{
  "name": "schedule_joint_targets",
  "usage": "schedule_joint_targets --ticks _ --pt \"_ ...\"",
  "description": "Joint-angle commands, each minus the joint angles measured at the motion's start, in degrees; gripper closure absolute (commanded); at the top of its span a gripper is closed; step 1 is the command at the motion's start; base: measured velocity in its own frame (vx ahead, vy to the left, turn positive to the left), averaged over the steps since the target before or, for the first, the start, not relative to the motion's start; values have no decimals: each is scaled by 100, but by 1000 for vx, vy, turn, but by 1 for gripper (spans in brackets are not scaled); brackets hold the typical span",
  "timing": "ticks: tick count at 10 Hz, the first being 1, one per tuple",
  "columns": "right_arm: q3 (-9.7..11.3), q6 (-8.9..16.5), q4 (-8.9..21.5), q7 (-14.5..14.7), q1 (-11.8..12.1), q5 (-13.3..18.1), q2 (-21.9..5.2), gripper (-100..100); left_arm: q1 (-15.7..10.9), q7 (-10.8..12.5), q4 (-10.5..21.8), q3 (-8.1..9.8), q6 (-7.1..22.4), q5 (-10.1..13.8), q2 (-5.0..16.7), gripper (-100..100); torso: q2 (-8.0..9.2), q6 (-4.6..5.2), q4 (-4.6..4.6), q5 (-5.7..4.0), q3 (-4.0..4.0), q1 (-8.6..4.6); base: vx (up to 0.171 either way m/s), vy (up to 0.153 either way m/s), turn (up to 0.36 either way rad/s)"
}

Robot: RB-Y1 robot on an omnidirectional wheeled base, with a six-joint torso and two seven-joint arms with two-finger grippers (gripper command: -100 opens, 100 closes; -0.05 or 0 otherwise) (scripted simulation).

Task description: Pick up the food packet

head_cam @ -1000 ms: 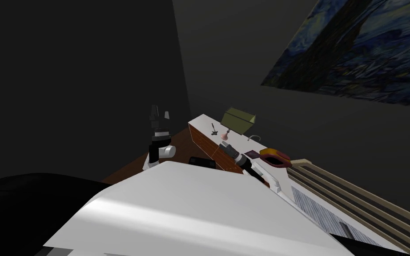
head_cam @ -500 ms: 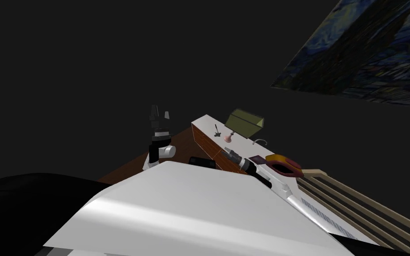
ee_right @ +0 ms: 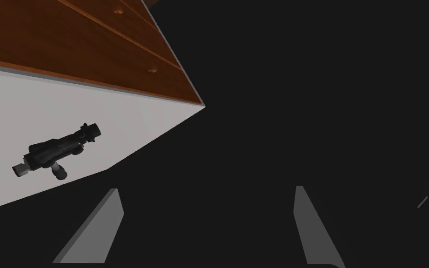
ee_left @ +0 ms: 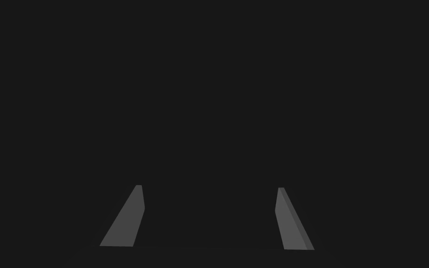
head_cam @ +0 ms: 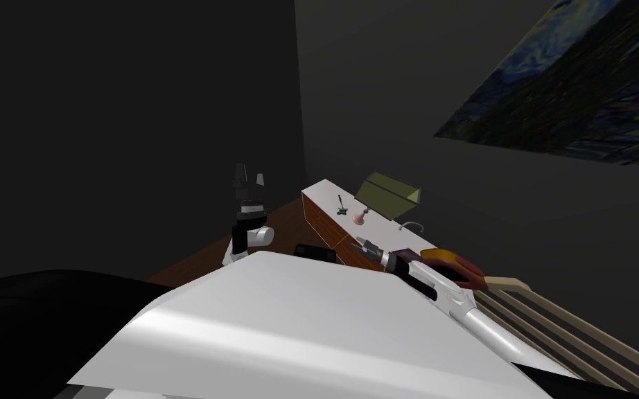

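Closest to me on the right, a beige slatted frame [head_cam: 561, 325] runs alongside the white tabletop [head_cam: 321, 192]. My right arm stretches out over that tabletop. Just beside its forearm lies a red and yellow dish [head_cam: 458, 269], and next to that is a flat, dark purple packet [head_cam: 401, 253], which I take to be the food packet. It rests flat on the tabletop, partly hidden by the arm. The right tool [head_cam: 362, 242] sits past the packet, fingers spread wide with nothing between them. Its wrist camera looks across the tabletop's far corner, above the brown drawer fronts [ee_right: 69, 42], at a small dark, tube-shaped gadget [ee_right: 57, 153]. Between the tool and that gadget stands a small pink object [head_cam: 359, 218], with a thin curved wire [head_cam: 412, 225] to one side. Behind them an olive box [head_cam: 389, 194] stands against the wall. My left tool [head_cam: 250, 176] is raised off to the left, well apart from the tabletop, fingers spread and empty. A dark blue painting [head_cam: 574, 97] hangs on the far wall.
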Motion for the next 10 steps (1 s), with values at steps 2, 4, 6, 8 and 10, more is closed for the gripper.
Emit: schedule_joint_targets --ticks 2,4,6,8,10 --pt "78 -75 295 8 -51 71 -148 -100 1 0 0 1 0 0 0 0 1 4 0 -1 0 -2 11 -1 27" --pt "175 -89 533 16 -19 192 -455 -100 0 0 0 0 0 0 0 0 3 0 0 -1 1 -1 8 -1 127" --pt "262 -100 764 22 14 310 -750 -100 0 0 0 0 0 0 0 0 3 0 1 -1 1 -3 9 -8 125" --pt "339 -108 987 26 46 424 -1032 -100 0 0 0 0 0 0 0 0 1 1 0 -2 1 -6 11 -12 112" --pt "408 -115 1201 28 78 534 -1300 -100 0 0 0 0 0 0 0 0 3 3 1 -1 2 -6 7 -15 105"
